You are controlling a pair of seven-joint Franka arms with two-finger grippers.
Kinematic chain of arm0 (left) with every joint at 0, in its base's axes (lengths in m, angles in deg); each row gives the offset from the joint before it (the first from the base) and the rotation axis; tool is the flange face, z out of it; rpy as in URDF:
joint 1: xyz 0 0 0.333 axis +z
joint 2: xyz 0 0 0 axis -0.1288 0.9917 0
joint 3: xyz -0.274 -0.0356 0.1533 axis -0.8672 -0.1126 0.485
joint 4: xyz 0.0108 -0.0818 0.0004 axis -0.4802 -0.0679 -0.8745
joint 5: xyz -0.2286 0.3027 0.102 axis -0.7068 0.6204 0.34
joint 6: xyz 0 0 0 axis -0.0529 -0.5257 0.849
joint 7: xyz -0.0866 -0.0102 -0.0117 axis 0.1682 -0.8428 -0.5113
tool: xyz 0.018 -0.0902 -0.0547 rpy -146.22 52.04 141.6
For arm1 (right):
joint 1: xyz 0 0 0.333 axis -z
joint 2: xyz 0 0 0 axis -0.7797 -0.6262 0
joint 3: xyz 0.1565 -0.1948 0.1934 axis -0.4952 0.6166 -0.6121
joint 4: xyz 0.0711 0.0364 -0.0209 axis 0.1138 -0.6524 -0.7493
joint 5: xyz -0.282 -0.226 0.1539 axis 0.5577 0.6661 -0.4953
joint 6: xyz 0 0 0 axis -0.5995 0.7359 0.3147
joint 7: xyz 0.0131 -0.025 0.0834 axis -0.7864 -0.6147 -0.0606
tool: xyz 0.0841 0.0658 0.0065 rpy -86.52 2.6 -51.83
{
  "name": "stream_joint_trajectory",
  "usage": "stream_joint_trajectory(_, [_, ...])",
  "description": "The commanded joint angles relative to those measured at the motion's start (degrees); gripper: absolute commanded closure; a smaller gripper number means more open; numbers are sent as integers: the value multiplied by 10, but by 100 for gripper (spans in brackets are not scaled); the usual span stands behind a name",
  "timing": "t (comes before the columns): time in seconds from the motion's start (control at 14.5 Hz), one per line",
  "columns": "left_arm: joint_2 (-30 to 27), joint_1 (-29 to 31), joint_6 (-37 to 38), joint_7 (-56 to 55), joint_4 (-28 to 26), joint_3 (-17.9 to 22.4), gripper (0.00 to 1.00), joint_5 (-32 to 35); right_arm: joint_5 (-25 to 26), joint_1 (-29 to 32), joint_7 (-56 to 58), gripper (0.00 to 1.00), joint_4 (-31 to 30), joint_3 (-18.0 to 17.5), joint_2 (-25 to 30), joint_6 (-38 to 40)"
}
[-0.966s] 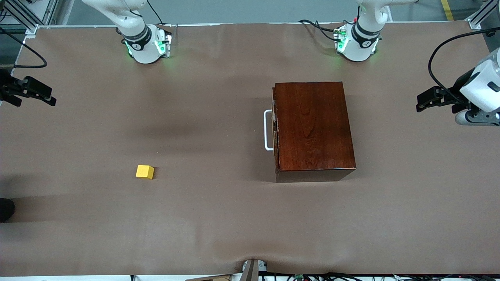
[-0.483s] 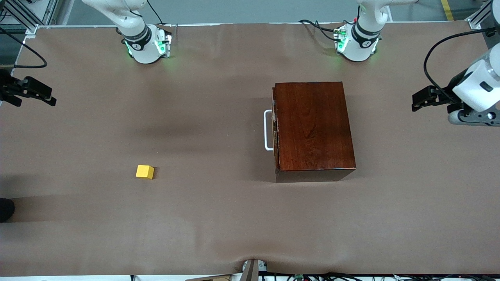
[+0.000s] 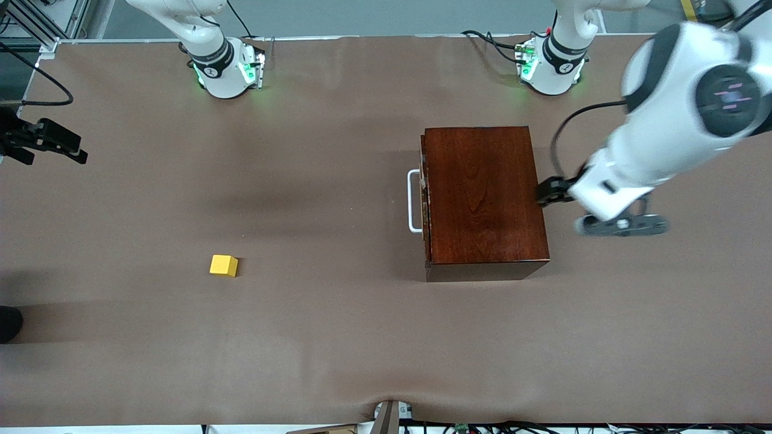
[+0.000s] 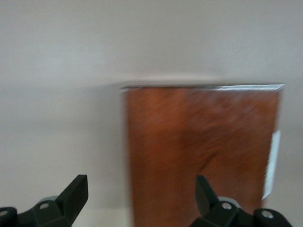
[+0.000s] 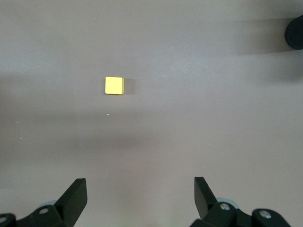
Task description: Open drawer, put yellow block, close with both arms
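Observation:
The dark reddish-brown wooden box stands toward the left arm's end of the table. Its drawer is shut, and only the white bar handle shows, on the side facing the right arm's end. The yellow block lies on the brown table toward the right arm's end, nearer the front camera than the box. My left gripper is open over the box's edge away from the handle; the left wrist view shows it above the box. My right gripper is open and waits at the table's right-arm end; its wrist view shows the block.
The table is covered with a brown sheet. A black rounded object shows at the table's edge on the right arm's end, also in the right wrist view. Cables run by the left arm's base.
My left arm has swung in from the table's end to the box, its gripper now at the box's edge. The right arm, block and box have not moved.

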State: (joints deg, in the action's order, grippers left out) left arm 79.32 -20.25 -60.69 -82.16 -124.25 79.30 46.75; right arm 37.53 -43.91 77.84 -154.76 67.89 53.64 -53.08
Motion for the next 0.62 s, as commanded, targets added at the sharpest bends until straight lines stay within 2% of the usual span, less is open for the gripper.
stream_joint_trajectory(0.0, [42,-65,-66,-118,30,2,0,-3,0,2,-2,0,-2,-3,4,0])
stream_joint_trajectory(0.21, [94,-145,-141,-220,32,10,0,5,0,2,-2,0,-2,-3,4,1])
stream_joint_trajectory(0.41, [165,-204,-237,-300,70,20,0,16,0,2,-2,0,-2,-3,4,0])
stream_joint_trajectory(0.55, [192,-247,-247,-300,73,40,0,28,0,2,-2,0,-2,-3,3,1])
